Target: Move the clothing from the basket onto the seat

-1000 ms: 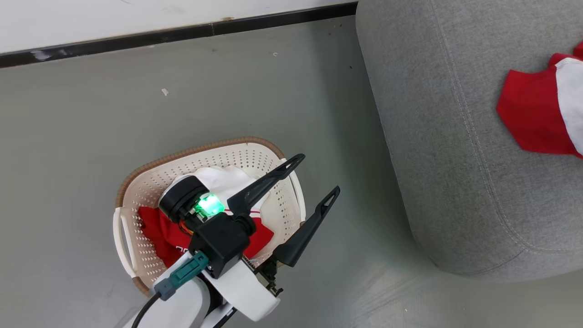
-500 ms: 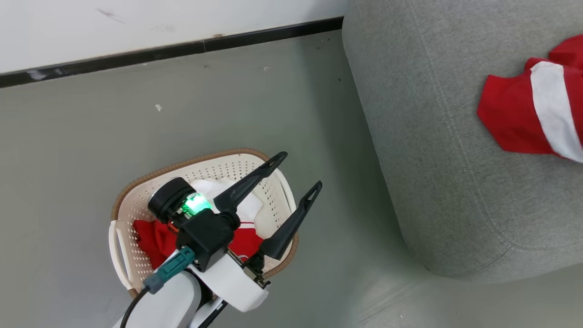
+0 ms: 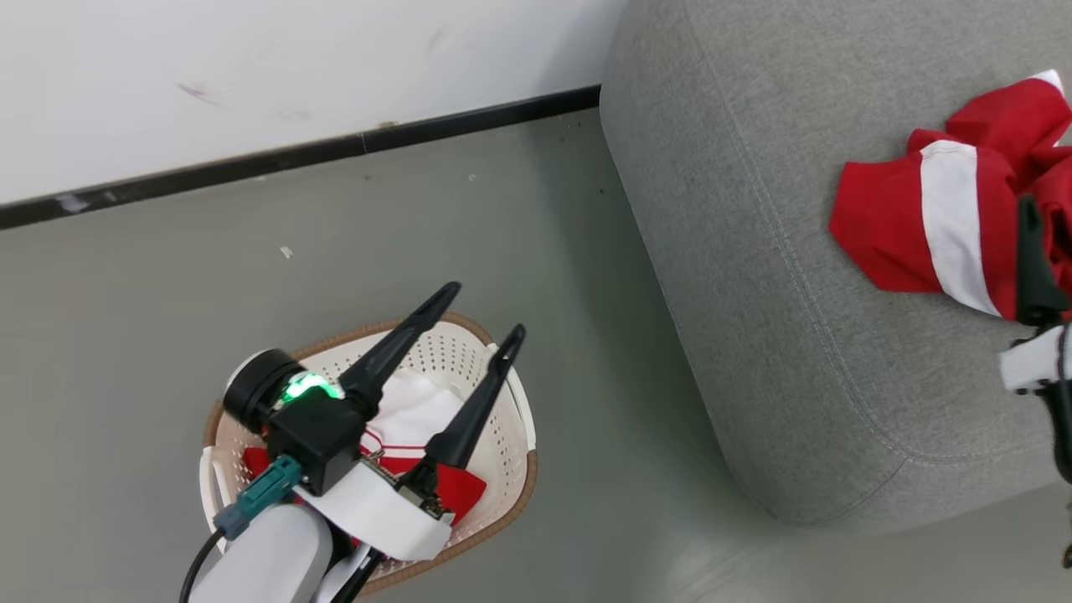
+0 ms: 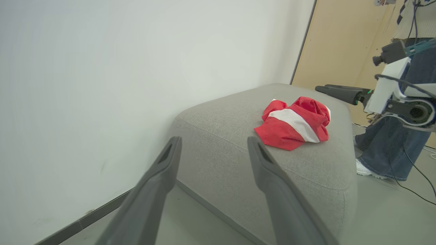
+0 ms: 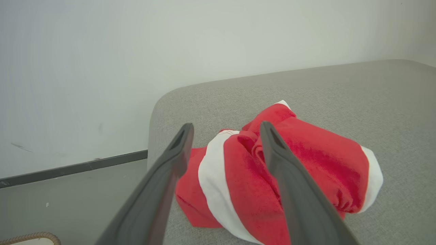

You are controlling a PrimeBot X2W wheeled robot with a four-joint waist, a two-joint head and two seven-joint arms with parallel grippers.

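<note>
The cream basket [image 3: 512, 419] stands on the floor at lower left, with red and white clothing [image 3: 414, 410] lying in it. My left gripper [image 3: 486, 310] hovers open above the basket, holding nothing, its fingers pointing toward the wall. On the grey seat [image 3: 754, 293] lies another crumpled red garment with a white stripe [image 3: 913, 218]. My right gripper [image 5: 226, 129] is open just above that garment [image 5: 306, 160], fingers apart and gripping nothing. One of its dark fingers [image 3: 1028, 260] shows at the head view's right edge.
A white wall with a black baseboard [image 3: 335, 151] runs behind the basket and seat. Grey floor lies between basket and seat. In the left wrist view a person's legs in jeans [image 4: 385, 146] stand beyond the seat, beside cables on the floor.
The head camera has swung, shifting the whole picture. My left gripper has drawn back from past the basket's right rim to over the basket. A finger of my right gripper now shows over the garment.
</note>
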